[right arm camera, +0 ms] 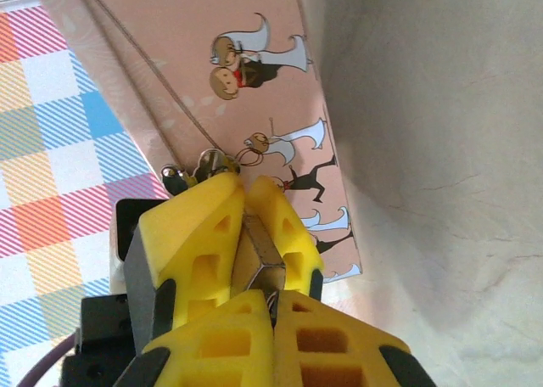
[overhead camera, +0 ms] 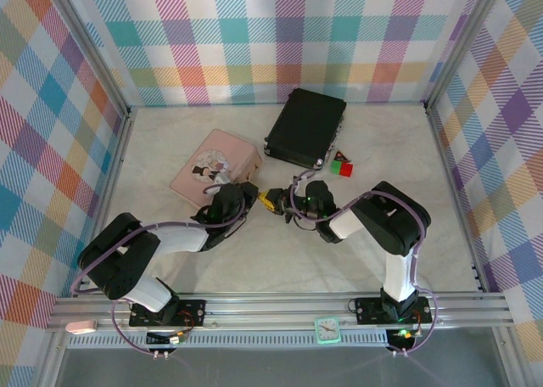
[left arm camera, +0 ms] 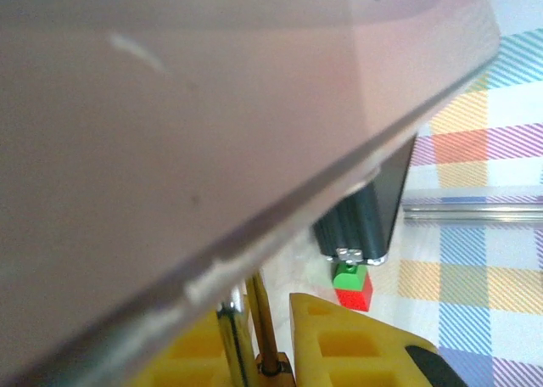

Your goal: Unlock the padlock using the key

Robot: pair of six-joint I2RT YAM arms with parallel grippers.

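Pink box: The flat pink tin box with little cartoon people on its lid is shut, so you cannot see inside it.
Black box: The black hard case with silver clasps is shut too. It sits to the right of the pink box, with one corner near it.
Blocks: A small red block with a green block sits just beside the black case's near corner.
Lock: You will find the tiny brass padlock near the middle of the table, close to the pink box's near right corner.
Left pincer: Your left gripper squeezes the padlock's body from both sides with its yellow fingers.
Key: The thin silver-grey key is just a sliver. Its far end touches the padlock.
Right pincer: Your right gripper has its fingers pressed almost together on the key.
Which way: The key's long line runs from your right gripper straight to the padlock, right to left across the table. Thin silver and brass rods stick out past the left fingertips. You cannot tell what they are part of.
Room: The pink box's edge is right beside your left gripper. Bare table lies open on the near side and to the right. The checked walls are well apart from both grippers.
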